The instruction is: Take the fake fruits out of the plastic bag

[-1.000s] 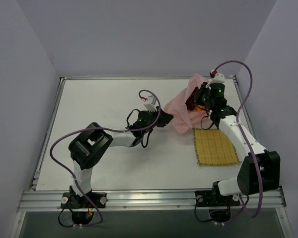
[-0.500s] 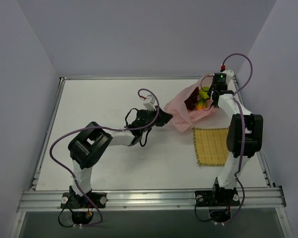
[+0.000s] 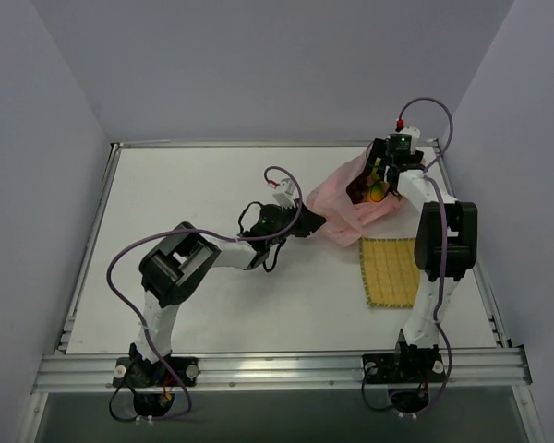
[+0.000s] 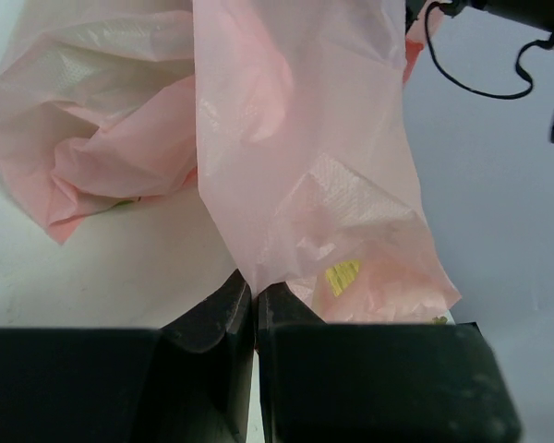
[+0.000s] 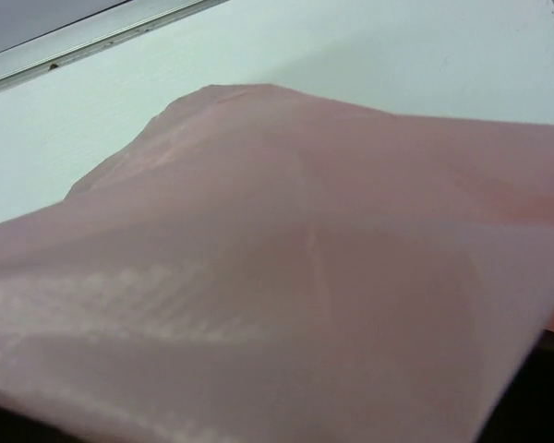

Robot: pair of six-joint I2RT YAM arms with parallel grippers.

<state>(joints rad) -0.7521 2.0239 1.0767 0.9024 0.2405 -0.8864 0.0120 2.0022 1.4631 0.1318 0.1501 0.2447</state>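
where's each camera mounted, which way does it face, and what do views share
Top external: above and behind the bases, looking down on the table; left arm and right arm show whole, left gripper and right gripper at the plastic bag, fake fruits inside.
Left wrist: on the left arm, looking along its gripper, shut on a fold of the bag.
Right wrist: on the right arm, close against the bag's film, table beyond; its gripper hardly shows.
Shared: all three see the bag.

I see the pink plastic bag (image 3: pixel 337 210) lying far right on the table (image 3: pixel 194 203). My left gripper (image 3: pixel 310 224) meets its left corner. My right gripper (image 3: pixel 380 173) sits at its far rim, beside fruits (image 3: pixel 377 192) showing inside. A yellow mat (image 3: pixel 394 270) lies just nearer.
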